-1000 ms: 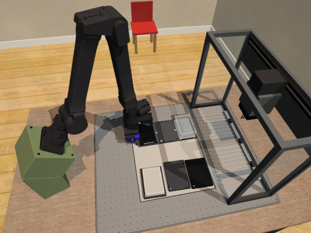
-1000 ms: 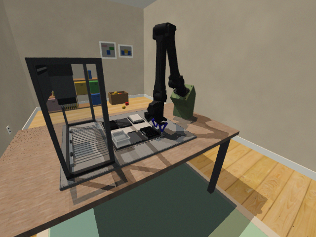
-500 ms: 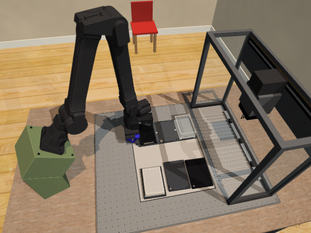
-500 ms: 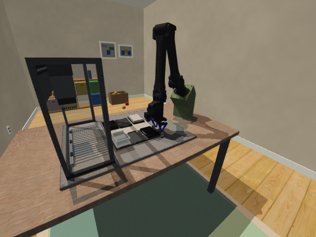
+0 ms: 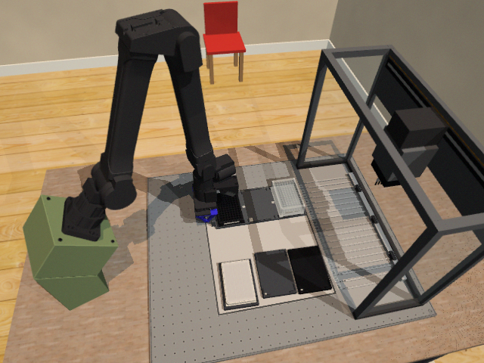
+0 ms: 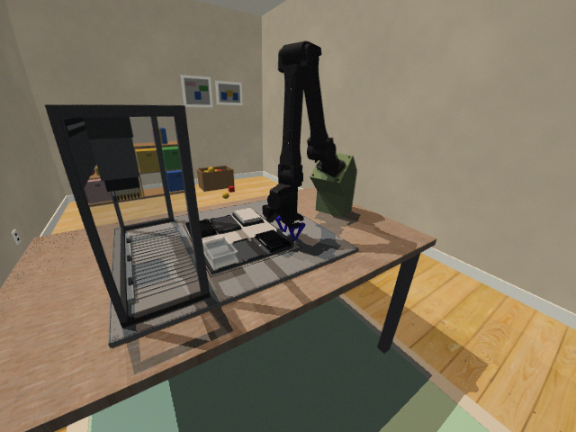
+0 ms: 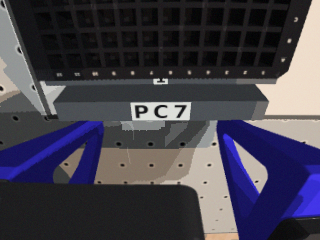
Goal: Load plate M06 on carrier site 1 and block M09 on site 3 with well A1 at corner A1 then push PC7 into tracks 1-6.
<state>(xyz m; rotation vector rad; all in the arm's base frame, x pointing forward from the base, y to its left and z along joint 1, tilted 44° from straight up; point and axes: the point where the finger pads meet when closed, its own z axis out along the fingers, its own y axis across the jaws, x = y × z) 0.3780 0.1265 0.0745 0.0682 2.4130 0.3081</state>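
The gripper point(image 7: 160, 165) sat low over the perforated deck plate point(image 5: 175, 305), just in front of the handle end of the plate carrier PC7 point(image 7: 160, 102). Its blue fingers stood wide apart, one on each side of the handle's width, with nothing between them; whether the tips touched the handle could not be told from the wrist view. The white label reading PC7 point(image 7: 160, 111) faced the wrist camera squarely, with a small "1" tag just above it marking site 1.

On site 1, next to the handle, lay a black 96-well plate point(image 5: 228, 211), flat, with small grey characters along the rim edge nearest the handle. The middle site 2 point(image 5: 259, 203) showed only its bare dark floor. At the far end, on site 3, sat the clear deep-well block point(image 5: 288, 196), nearest the rails. The carrier lay on the pale apron point(image 5: 249, 236), its far end just short of the loading rails point(image 5: 343, 218), which ran under the black instrument frame point(image 5: 406, 183).

In the row of nests beside the apron, the white 384-well plate M60 point(image 5: 237, 282) rested on nest S1, while nest S2 point(image 5: 274, 273) and nest S3 point(image 5: 309, 268) showed dark, bare surfaces. In the exterior view the arm point(image 6: 297, 134) reached down from its green pedestal point(image 6: 341, 195), with the gripper point(image 6: 289, 229) at the carrier's near end, close to the deck
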